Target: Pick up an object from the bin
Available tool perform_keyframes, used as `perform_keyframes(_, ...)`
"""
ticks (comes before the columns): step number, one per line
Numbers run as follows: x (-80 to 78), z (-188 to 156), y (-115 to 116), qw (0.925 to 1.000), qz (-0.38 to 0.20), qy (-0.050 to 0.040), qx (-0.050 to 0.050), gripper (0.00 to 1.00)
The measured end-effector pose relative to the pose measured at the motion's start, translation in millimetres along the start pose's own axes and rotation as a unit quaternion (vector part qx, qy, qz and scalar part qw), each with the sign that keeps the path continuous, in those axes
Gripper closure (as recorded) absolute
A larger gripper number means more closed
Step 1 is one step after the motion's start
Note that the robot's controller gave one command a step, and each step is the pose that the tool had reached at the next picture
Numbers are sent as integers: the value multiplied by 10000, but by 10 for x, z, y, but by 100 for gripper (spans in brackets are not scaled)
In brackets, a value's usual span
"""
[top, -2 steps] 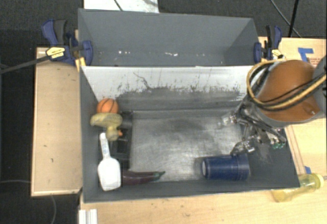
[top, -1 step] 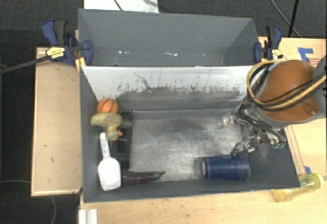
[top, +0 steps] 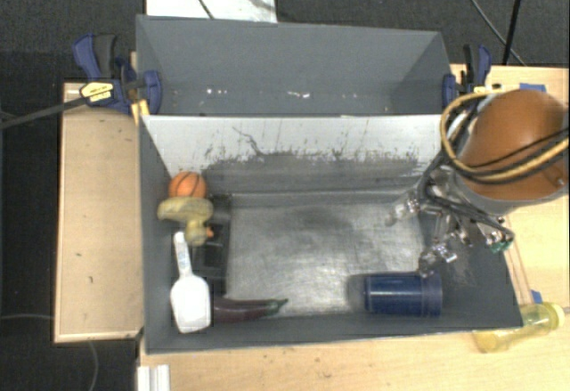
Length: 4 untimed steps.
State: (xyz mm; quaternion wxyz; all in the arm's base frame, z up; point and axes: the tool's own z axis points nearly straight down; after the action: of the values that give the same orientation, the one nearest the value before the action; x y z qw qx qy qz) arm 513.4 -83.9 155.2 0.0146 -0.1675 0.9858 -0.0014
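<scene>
- The end effector [top: 435, 256] hangs over the 4 o'clock part of the grey bin [top: 294, 149]. I cannot tell how far open it is, and no thing shows in its grasp.
- A dark blue cylinder [top: 403, 294] lies on its side at the bin's 5 o'clock, near the front wall, just beside the end effector at its 7 o'clock.
- Its long axis runs from 9 to 3 o'clock.
- Well apart, at the bin's 8 o'clock, lie an orange ball [top: 187, 185], a white scoop [top: 190, 293] and a dark purple stalk-like thing [top: 245, 309].

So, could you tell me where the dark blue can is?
The dark blue can lies on its side at the bin's lower right in the camera view, next to the gripper.
</scene>
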Motion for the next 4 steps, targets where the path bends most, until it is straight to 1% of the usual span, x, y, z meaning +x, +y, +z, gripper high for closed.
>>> perform_keyframes(1, 93, 822, 723, 9804, -1966, 89, -63, 100)
perform_keyframes(2, 82, 818, 705, 9804, -1968, 62, -40, 0)
perform_keyframes(3, 83, 818, 705, 9803, -1974, 64, -40, 0)
perform_keyframes(4, 55, 673, 311, 9735, -2285, 116, -82, 0)
